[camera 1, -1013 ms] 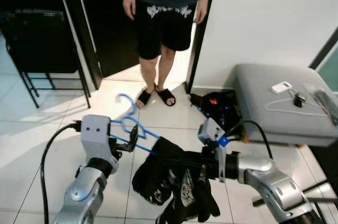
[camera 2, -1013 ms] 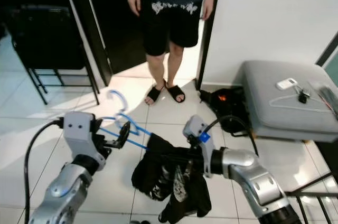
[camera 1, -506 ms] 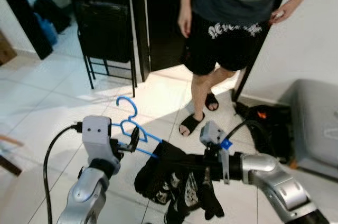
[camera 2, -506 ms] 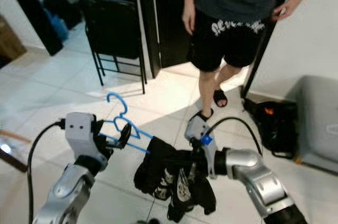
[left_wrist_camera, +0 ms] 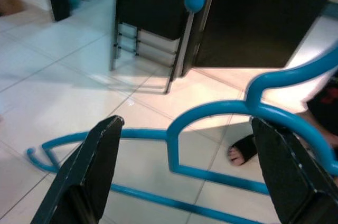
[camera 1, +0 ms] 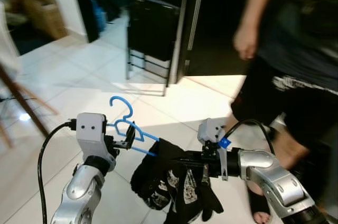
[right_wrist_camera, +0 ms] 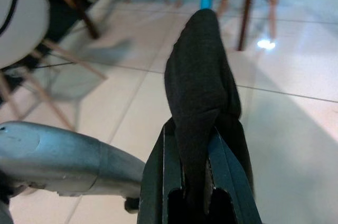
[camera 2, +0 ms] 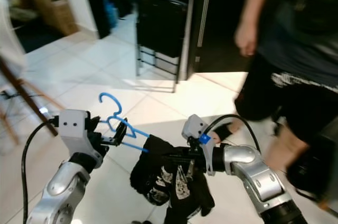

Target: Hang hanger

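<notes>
1. Since half a second before, your head camera had swung further to the robot's left, so the person (camera 1: 288, 60) slid to the right edge and a cardboard box (camera 1: 45, 12) came in at upper left; the arms kept their pose.
2. You had the left gripper (camera 1: 128, 138) raised in front of the chest, its fingers (left_wrist_camera: 95, 174) spread wide apart in the left wrist view, one on each side of the blue hanger (camera 1: 127, 123); contact with the hanger could not be judged.
3. Your blue hanger was in the air between the two arms, hook uppermost, with its right end buried in the black garment (camera 1: 174, 182).
4. You had the right gripper (camera 1: 186, 161) closed tightly on a fold of that black garment (right_wrist_camera: 203, 97), pinched between both fingers.
5. Your garment hung in a bunch below the right gripper, above the white tiled floor (camera 1: 68, 76).
6. Behind, you had a black folding chair (camera 1: 153, 23) beside a dark doorway (camera 1: 219, 18).
</notes>
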Controlling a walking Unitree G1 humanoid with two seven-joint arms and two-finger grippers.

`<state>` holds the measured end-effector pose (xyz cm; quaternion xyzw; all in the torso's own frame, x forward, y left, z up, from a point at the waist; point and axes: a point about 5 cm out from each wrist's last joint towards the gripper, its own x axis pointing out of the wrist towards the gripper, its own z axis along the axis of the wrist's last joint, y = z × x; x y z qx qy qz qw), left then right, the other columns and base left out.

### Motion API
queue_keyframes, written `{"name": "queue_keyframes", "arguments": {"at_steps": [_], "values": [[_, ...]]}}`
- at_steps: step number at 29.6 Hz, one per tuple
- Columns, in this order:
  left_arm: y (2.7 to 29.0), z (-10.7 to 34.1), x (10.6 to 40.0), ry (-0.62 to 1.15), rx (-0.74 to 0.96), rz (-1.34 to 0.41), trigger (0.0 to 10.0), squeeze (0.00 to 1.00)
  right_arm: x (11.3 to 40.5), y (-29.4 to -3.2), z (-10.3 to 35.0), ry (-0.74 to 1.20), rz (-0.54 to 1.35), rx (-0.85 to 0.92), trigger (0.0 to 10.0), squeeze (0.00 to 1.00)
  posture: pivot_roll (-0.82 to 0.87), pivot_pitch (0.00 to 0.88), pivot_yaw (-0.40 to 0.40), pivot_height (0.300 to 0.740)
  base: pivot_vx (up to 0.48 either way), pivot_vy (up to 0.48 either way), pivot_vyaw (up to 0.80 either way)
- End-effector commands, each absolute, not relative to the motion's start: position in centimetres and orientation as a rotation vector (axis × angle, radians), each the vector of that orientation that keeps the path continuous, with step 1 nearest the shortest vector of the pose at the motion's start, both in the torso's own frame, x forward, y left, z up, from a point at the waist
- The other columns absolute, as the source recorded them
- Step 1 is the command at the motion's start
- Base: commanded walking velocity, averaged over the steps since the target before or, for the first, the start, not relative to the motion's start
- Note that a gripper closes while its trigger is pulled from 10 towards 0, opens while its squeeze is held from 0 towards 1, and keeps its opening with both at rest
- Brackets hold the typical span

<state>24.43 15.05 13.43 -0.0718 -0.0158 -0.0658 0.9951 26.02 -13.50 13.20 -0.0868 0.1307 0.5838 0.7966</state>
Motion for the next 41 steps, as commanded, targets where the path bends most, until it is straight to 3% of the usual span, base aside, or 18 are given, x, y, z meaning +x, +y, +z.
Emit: {"name": "queue_keyframes", "arguments": {"at_steps": [1, 41], "values": [[14.93, 13.42, 24.49, -0.031, -0.157, -0.132, 10.0, 0.0, 25.89, -13.28, 13.39, 0.264, 1.274, -0.204, 0.0, 0.0, -0.01, 0.094, -0.043, 0.74, 0.0, 0.0, 0.77], [14.42, 13.16, 24.66, -0.017, -0.116, -0.158, 10.0, 0.0, 26.14, -12.69, 12.62, 0.235, 1.241, -0.156, 0.0, 0.0, -0.01, 0.079, -0.031, 0.74, 0.0, 0.0, 0.77]]}}
